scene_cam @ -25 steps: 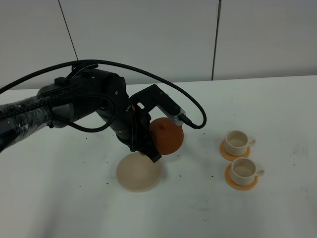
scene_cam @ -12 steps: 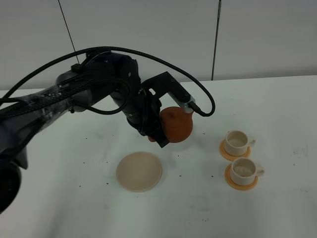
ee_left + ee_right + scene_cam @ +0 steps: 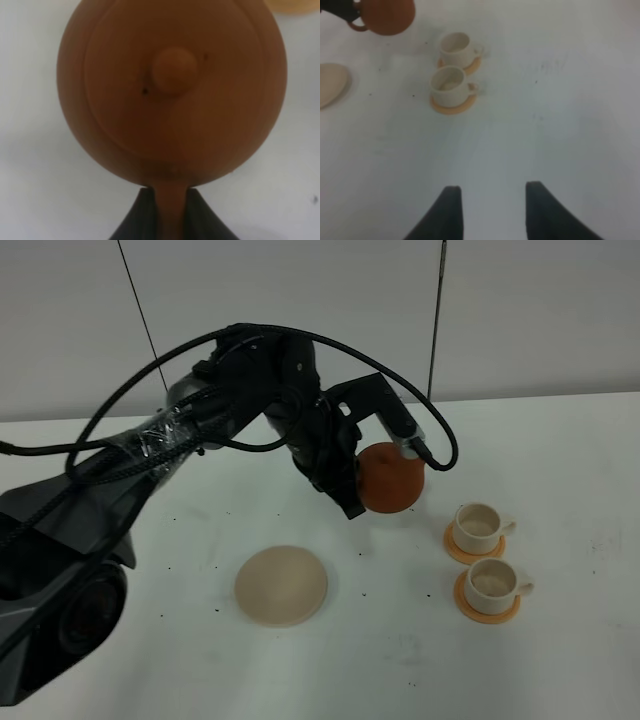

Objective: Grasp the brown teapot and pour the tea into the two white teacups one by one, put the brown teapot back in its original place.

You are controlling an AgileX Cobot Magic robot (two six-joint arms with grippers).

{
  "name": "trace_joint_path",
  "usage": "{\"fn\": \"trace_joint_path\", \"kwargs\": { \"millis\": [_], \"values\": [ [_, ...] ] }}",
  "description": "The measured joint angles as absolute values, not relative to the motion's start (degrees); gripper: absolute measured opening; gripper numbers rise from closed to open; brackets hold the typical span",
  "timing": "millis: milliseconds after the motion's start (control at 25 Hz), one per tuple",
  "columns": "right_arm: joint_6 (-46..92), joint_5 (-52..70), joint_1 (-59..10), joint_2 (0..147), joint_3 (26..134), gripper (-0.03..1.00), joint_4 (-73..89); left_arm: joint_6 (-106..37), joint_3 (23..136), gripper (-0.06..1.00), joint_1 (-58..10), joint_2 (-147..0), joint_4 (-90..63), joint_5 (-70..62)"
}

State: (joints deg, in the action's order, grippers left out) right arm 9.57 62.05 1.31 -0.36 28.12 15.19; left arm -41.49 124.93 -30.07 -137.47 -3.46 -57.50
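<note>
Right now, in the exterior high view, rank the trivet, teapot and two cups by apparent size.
Largest: trivet, the widest.
Next: teapot, held up nearer the camera, so the gap to the trivet is unsure.
Smallest: far cup and near cup, which look alike, so they are not ranked.

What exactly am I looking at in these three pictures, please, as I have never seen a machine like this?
This is a robot with two arms, each ending in a two-fingered end effector. The wide picture comes from a camera mounted high, off the arms; the other two come from a camera on each wrist. On the white table lie a beige trivet, a rear teacup and a front teacup, each cup on an orange coaster. The left end effector is shut on the handle of the brown teapot, holding it in the air near the cups; its wrist camera looks down on the lid. The right end effector is open and empty.
</note>
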Motion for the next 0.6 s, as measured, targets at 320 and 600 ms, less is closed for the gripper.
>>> {"fn": "trace_joint_path", "kwargs": {
  "millis": [320,600],
  "values": [
    [9.51,62.05,1.31,-0.36,28.12,0.29,15.19,-44.33,129.05,0.17,-32.99,-139.89,-1.82,-57.88],
    [9.56,62.05,1.31,-0.36,28.12,0.29,15.19,-46.96,129.48,0.17,-33.15,-139.89,-2.13,-58.06]
  ]
}}
